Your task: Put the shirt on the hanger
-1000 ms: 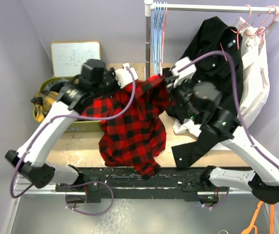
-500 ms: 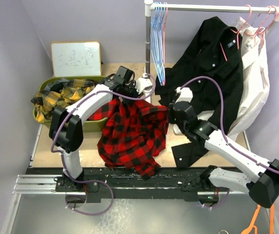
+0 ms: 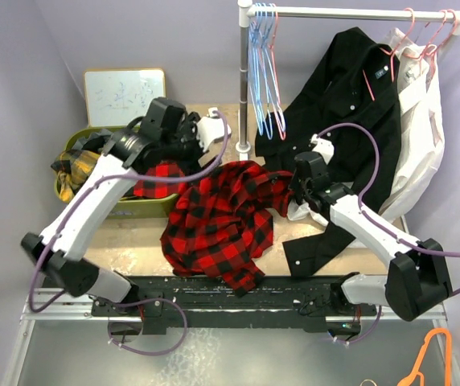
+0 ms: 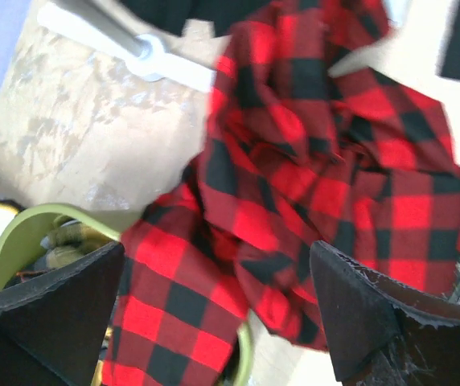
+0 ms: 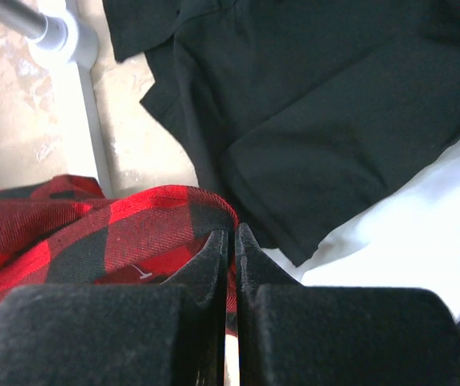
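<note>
The red-and-black checked shirt (image 3: 222, 217) lies crumpled on the table, one sleeve draped over the green bin's rim (image 4: 250, 354). My left gripper (image 3: 200, 137) hovers above its left part, open, and nothing sits between its fingers (image 4: 53, 314). My right gripper (image 3: 297, 183) is low at the shirt's right edge. It is shut on a fold of the shirt (image 5: 158, 217), and red cloth shows between the fingertips (image 5: 232, 233). A pink wire hanger (image 3: 277, 88) hangs on the rod among light blue ones.
A green bin with yellow plaid cloth (image 3: 73, 161) stands at the left, a whiteboard (image 3: 124, 95) behind it. The rack pole (image 3: 244, 72) rises at the back centre. A black shirt (image 3: 351, 96) and white shirt (image 3: 419, 121) hang right. An orange hanger (image 3: 427, 358) lies below the table.
My left gripper opened and let go of the shirt, which sank flatter onto the table. The left arm came down a little and the right arm stretched lower, still pinching the cloth.
</note>
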